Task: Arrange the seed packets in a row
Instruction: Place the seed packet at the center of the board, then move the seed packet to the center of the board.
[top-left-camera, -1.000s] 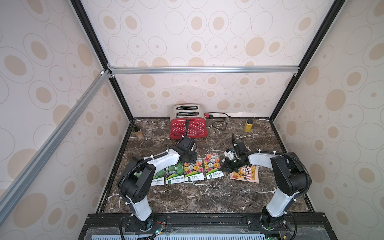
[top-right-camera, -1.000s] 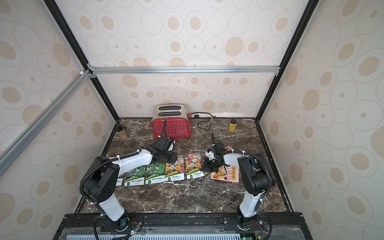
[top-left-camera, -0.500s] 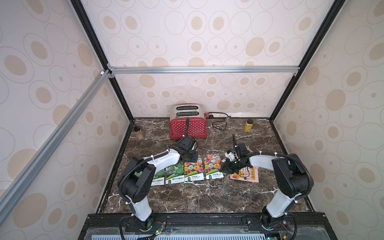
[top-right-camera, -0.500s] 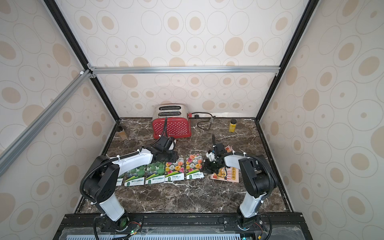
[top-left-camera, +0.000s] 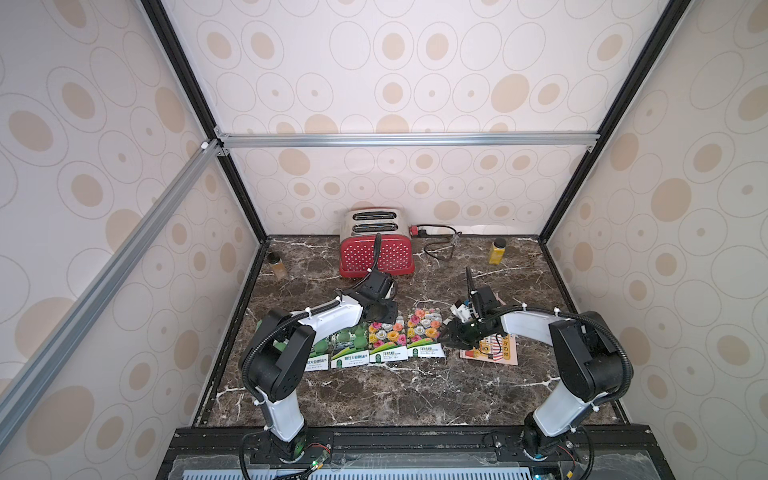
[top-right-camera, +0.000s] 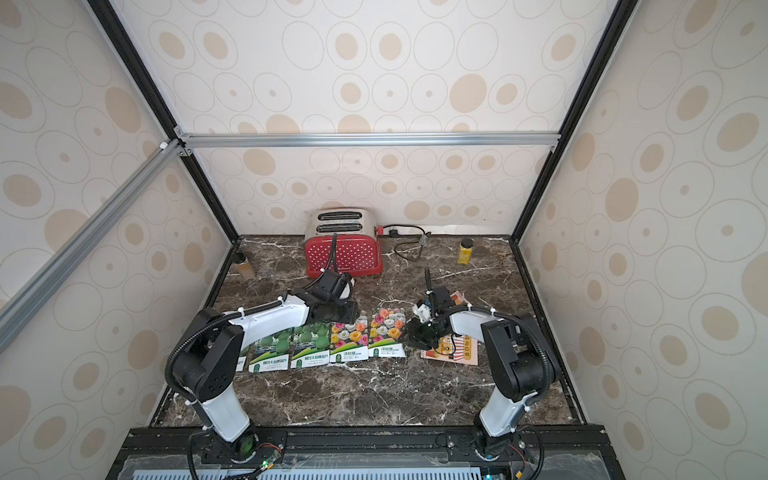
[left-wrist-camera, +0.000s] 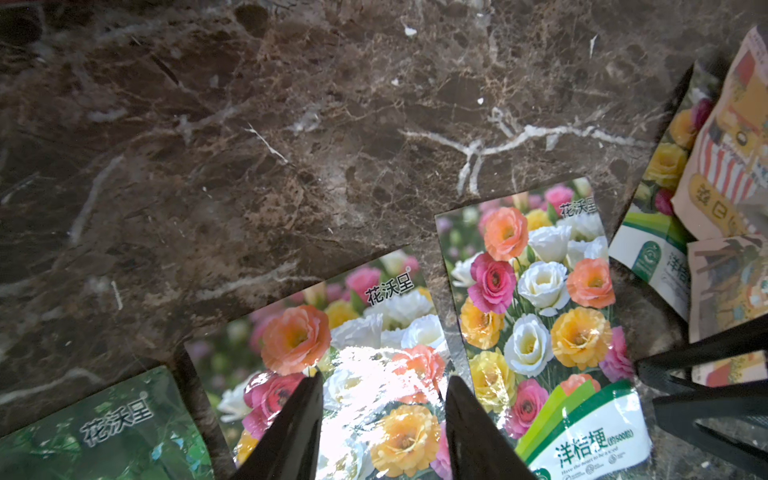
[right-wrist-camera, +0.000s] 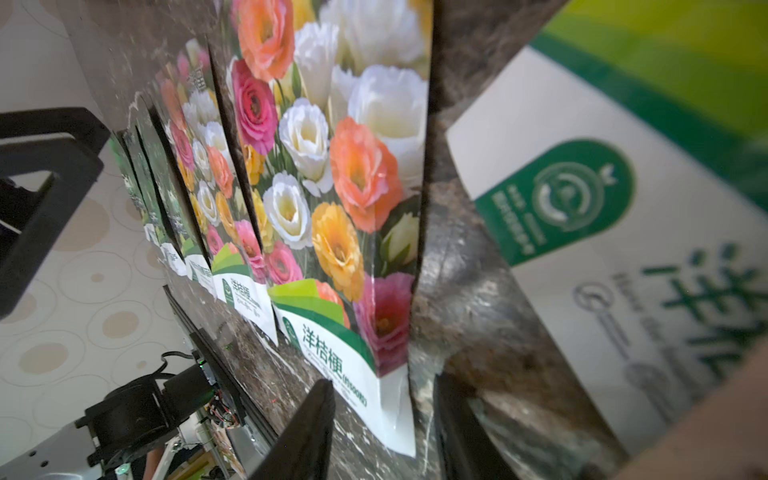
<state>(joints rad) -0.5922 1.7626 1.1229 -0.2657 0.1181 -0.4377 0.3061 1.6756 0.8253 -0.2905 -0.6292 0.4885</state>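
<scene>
Glossy flat flower-print seed packet (top-left-camera: 424, 338): probably light, limp, slippery on marble tabletop (top-left-camera: 374, 399); pinch an edge. Jaws apart, empty: left gripper (left-wrist-camera: 382, 380), right gripper (right-wrist-camera: 384, 384).

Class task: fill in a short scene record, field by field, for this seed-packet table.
Surface: dark brown marble table
Row: green gourd-print packets, then two flat flower-print packets, side by side
Unsorted: peach shop-print packets, overlapping, beside the row
Left tool: open, over a flower-print packet
Right tool: open, at the row's end packet
Back: red dotted metal toaster
</scene>
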